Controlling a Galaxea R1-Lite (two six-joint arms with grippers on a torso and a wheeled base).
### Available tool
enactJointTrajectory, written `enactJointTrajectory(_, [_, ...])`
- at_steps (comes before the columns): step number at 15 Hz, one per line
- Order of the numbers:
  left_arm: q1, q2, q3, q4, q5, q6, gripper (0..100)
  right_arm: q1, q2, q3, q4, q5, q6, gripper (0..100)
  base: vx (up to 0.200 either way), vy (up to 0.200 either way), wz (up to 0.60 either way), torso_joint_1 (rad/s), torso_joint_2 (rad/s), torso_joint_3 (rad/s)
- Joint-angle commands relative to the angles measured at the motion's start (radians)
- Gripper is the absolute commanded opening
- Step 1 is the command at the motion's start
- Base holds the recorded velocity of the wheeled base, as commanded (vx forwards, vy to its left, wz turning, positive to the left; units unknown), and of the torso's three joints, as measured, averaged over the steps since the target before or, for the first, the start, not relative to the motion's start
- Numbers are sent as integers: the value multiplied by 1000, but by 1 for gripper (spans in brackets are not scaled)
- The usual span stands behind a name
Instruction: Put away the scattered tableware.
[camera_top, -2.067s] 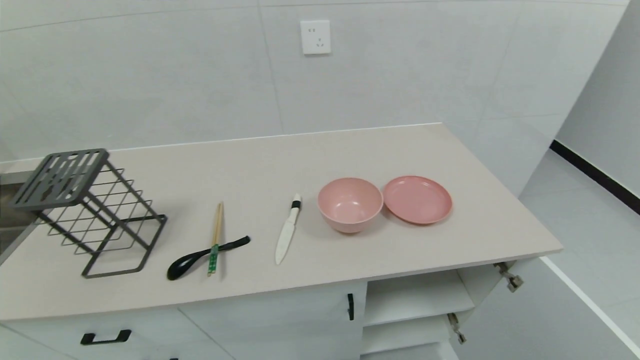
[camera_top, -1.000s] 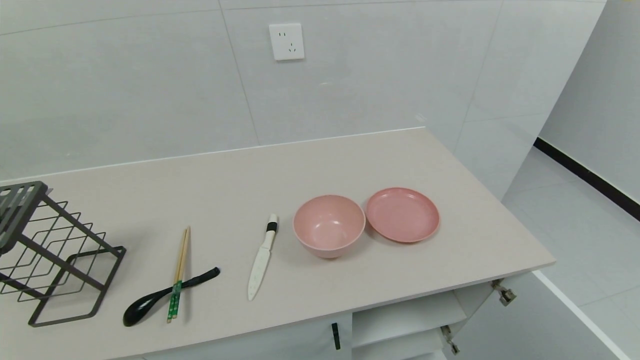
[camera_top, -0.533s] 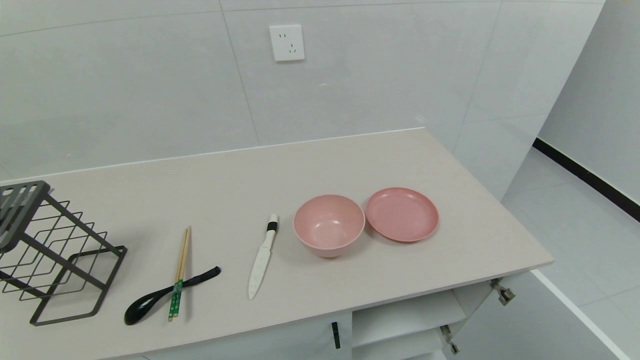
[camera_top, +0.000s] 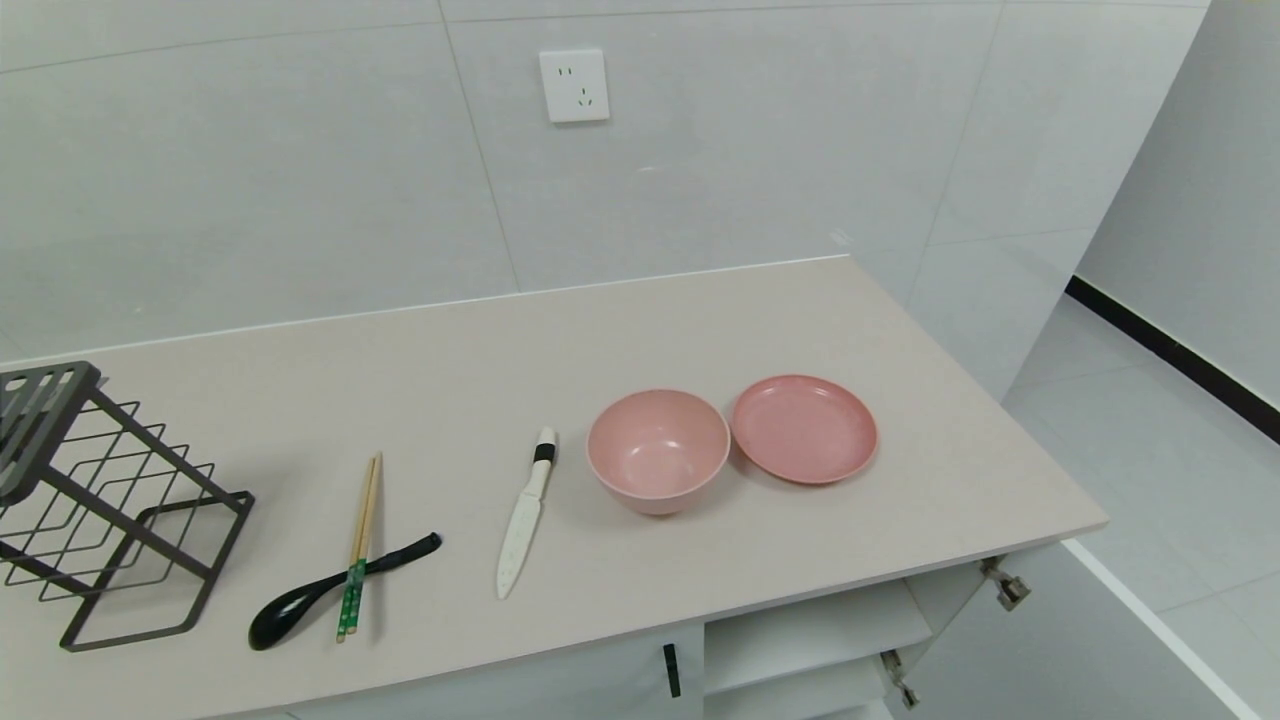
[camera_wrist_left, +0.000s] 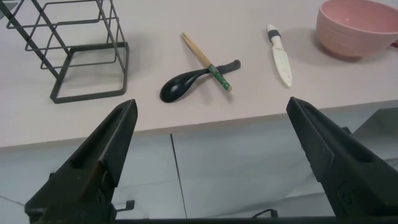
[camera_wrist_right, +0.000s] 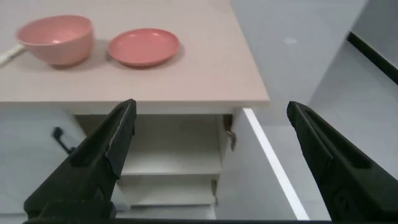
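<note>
Nothing's put away yet: bowl (camera_top: 657, 450), plate (camera_top: 804, 428), knife (camera_top: 526, 515), chopsticks (camera_top: 360, 545) and spoon (camera_top: 330, 585) sit loose on the surface (camera_top: 600, 330), lower middle of frame; left gripper (camera_wrist_left: 211, 106) and right gripper (camera_wrist_right: 211, 106) fingers spread wide, empty

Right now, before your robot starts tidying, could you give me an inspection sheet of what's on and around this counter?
Surface: beige stone-look countertop, flat, carrying all the items.
Job's things: deep round pink bowl upright beside a shallow pink plate; white-bladed knife to the bowl's left; wooden chopsticks lying across a long black spoon; black wire rack at the left end.
Clutter: nothing seen.
Grippers: left gripper and right gripper both open and empty, in front of the counter edge.
Cables: nothing seen.
Surroundings: white wall socket on the grey tiled wall; open cabinet shelves under the counter's right end.
</note>
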Motion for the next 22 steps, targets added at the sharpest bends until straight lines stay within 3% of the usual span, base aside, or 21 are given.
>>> enactJointTrajectory(1, [-1,1,0,-2,0,-1,100,11,101,-70,-1,60,3,100,0,0,0,0,0,0])
enactJointTrajectory(8, [-1,1,0,-2,0,0,100,137,331,-99,-64,94,-2,100,0,0,0,0,0,0])
enactJointTrajectory(12, [-1,1,0,-2,0,0,100,229,514,-85,-298,98,-6,100,0,0,0,0,0,0])
enactJointTrajectory(16, [-1,1,0,-2,0,0,100,251,678,36,-637,152,-62,100,0,0,0,0,0,0])
enactJointTrajectory(22, [-1,1,0,-2,0,0,100,260,865,-6,-757,157,-59,100,0,0,0,0,0,0])
